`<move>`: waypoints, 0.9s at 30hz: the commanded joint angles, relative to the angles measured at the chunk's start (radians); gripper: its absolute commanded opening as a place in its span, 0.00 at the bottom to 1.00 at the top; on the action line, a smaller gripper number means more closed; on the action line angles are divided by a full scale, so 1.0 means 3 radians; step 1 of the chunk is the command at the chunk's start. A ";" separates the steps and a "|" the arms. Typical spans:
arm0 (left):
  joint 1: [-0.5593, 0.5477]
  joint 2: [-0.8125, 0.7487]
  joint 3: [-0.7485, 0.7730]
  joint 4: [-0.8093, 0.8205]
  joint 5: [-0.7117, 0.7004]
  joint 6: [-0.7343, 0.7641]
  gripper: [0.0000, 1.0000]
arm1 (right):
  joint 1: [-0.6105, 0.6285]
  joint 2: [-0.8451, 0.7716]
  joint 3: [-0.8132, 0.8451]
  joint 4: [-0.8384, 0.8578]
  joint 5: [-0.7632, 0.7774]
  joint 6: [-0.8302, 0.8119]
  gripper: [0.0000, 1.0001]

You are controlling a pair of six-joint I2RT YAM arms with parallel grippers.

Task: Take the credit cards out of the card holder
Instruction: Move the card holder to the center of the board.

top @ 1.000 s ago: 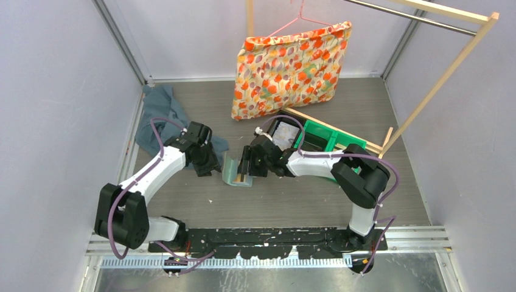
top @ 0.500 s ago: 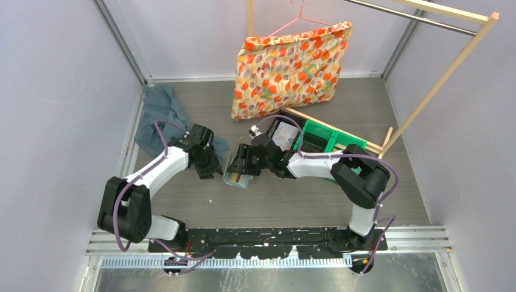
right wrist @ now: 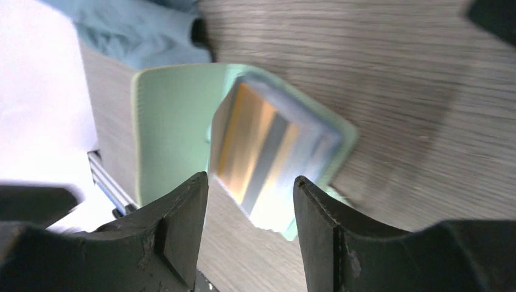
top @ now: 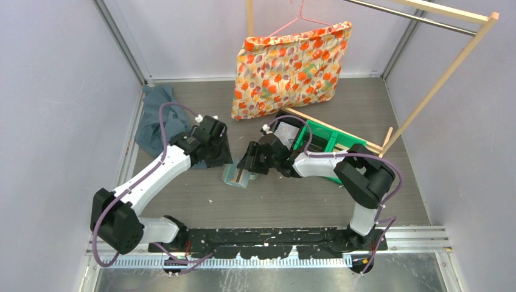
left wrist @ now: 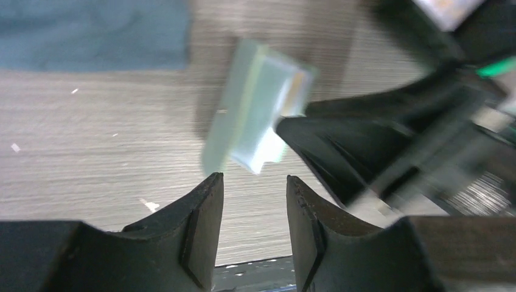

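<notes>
The card holder (top: 235,176) is a pale sage-green wallet lying partly open on the table between the two grippers. In the right wrist view the card holder (right wrist: 173,131) shows its inner flap, and the credit cards (right wrist: 268,149) sit in its clear pocket as a blurred stack with yellowish and grey stripes. My right gripper (right wrist: 251,177) is open just above that pocket with nothing between its fingers. My left gripper (left wrist: 252,177) is open and empty, a little short of the card holder (left wrist: 252,115). From above, the left gripper (top: 222,159) and the right gripper (top: 247,165) flank the wallet.
A blue-grey cloth (top: 159,115) lies at the back left, right behind the left wrist. Bright green bins (top: 322,143) stand behind the right arm, beside a wooden rack (top: 438,79). A flowered bag (top: 292,67) hangs on a hanger at the back.
The left arm has swung back and to the right, off the wallet's left side. The right gripper has shifted slightly toward the back. The wallet now lies lower and flatter.
</notes>
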 commanded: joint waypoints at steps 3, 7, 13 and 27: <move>-0.0176 -0.0221 0.0264 0.0160 0.0253 -0.0136 0.45 | -0.0050 -0.0189 -0.0310 -0.0051 0.0188 0.0113 0.58; -0.0181 -0.0154 0.0216 0.0342 0.0564 -0.0159 0.45 | -0.0055 -0.0279 -0.0485 -0.0073 0.0258 0.0115 0.58; -0.0302 0.0058 0.0245 0.0460 0.0659 -0.0003 0.43 | -0.0078 -0.0324 -0.0596 -0.0128 0.0338 0.0109 0.54; -0.0658 0.0754 0.0313 0.0323 -0.0078 0.0401 0.73 | -0.0096 -0.0740 -0.0880 -0.0471 0.0558 -0.0014 0.52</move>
